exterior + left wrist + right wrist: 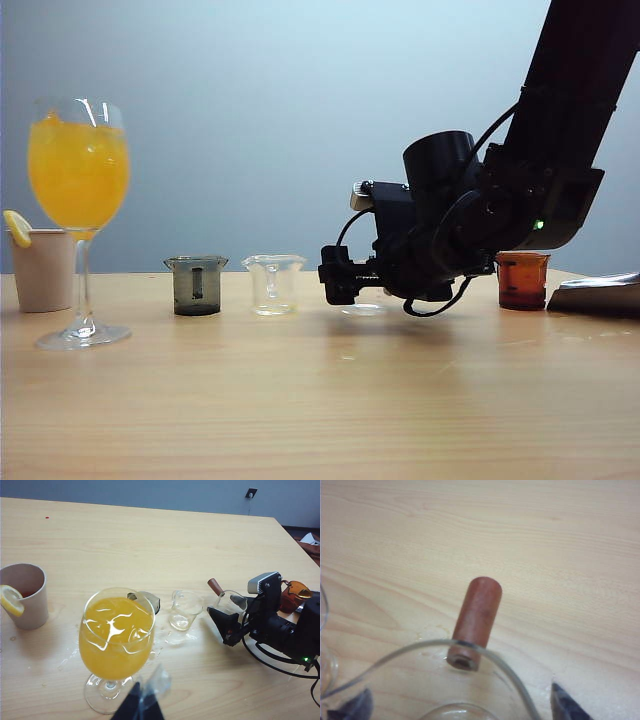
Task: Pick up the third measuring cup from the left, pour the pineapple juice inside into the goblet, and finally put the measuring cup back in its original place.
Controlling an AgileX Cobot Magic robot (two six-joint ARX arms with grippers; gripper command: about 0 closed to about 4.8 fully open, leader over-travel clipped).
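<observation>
Your right tool [225, 625] stands spread around the empty third cup [231, 601], seated upright in its row slot; the goblet [78, 180] is full. Left tool [142, 700]: can't tell.

Your right arm: matte black throughout

You see the right gripper [338, 276] carries 2 dark wedge-shaped fingertips [568, 704], black looped cables, a silver-grey camera block [262, 582] on the wrist and 1 small green light; the left gripper [141, 704] shows only dark, blurred tips.
</observation>
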